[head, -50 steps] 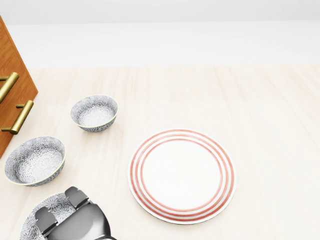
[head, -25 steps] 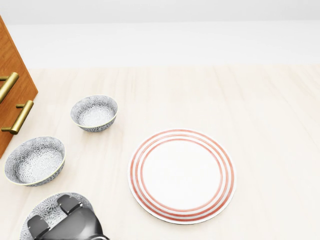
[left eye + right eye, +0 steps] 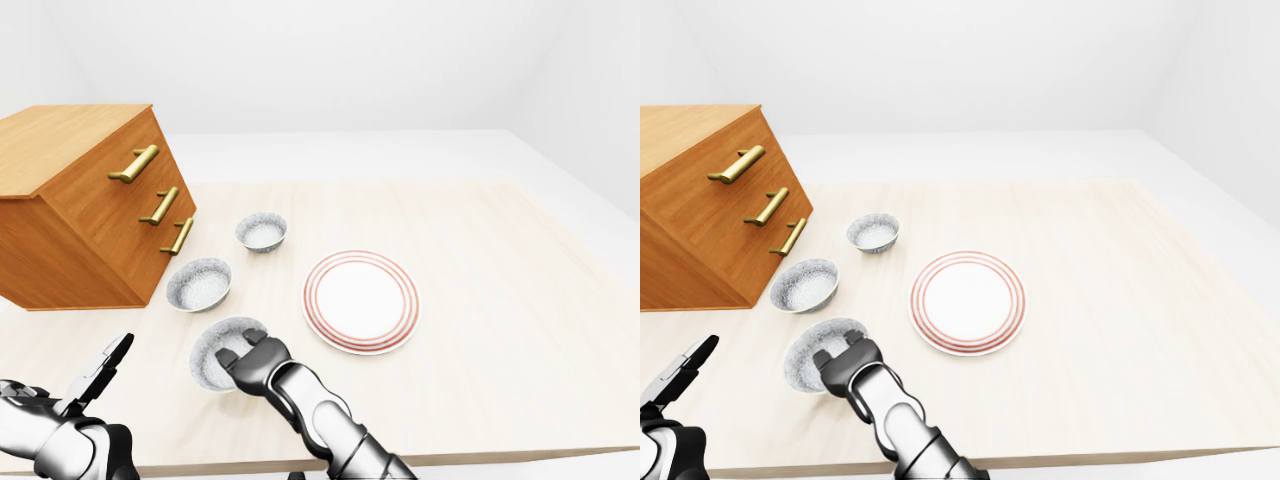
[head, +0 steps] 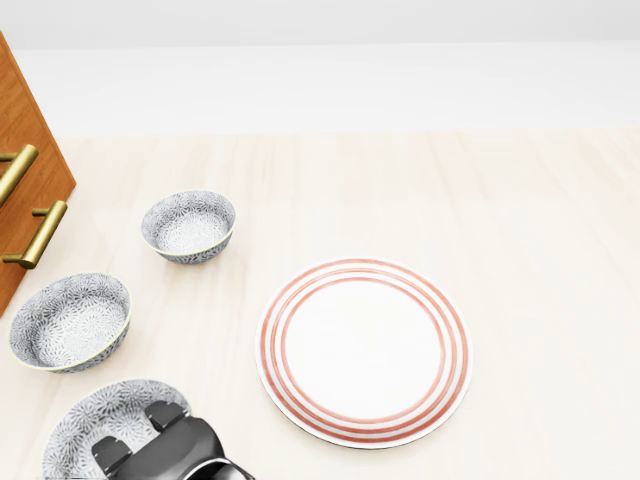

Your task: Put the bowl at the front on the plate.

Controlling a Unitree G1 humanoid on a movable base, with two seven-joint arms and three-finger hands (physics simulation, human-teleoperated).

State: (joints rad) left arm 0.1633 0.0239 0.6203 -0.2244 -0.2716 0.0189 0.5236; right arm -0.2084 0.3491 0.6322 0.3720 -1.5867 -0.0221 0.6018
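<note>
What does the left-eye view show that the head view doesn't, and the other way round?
Only the left-eye view: the left robot hand, fingers open and touching nothing, more of the wooden chest, with three handles, and the bottom edge of the table. Only the head view: nothing new, just a closer look at the bowl patterns. Both: the bare plate, the lowest bowl with the right robot hand on its rim, and two other bowls.
</note>
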